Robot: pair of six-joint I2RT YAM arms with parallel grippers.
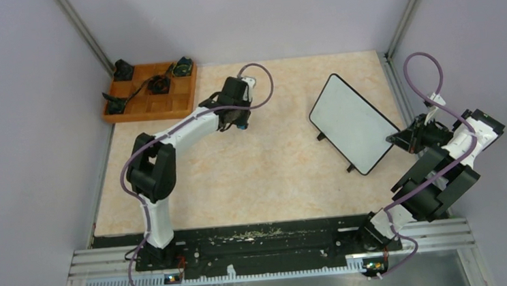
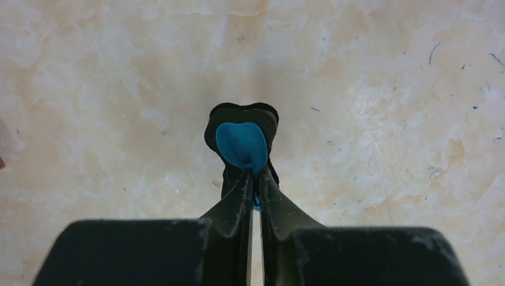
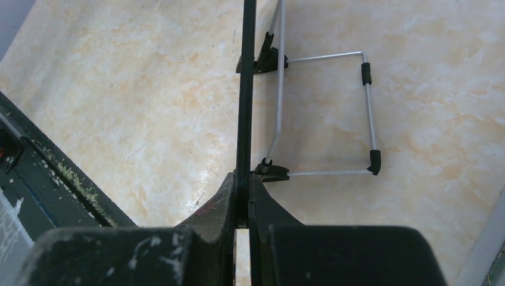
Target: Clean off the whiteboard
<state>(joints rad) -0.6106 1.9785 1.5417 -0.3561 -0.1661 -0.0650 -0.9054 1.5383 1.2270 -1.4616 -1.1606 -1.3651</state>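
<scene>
The whiteboard [image 1: 351, 121] stands tilted on the right side of the table, its white face showing no marks in the top view. My right gripper [image 1: 401, 138] is shut on its right edge. In the right wrist view the board shows edge-on as a thin black frame [image 3: 245, 89] clamped in my right gripper [image 3: 243, 179], with its wire stand [image 3: 366, 119] behind. My left gripper [image 1: 235, 122] is over the table's far middle, away from the board. It is shut [image 2: 254, 179] on a small blue-and-black eraser [image 2: 241, 143] held above the bare tabletop.
A wooden compartment tray [image 1: 176, 111] with several small black items sits at the far left corner. Grey walls and metal posts close in the table. A black base rail [image 1: 265, 238] runs along the near edge.
</scene>
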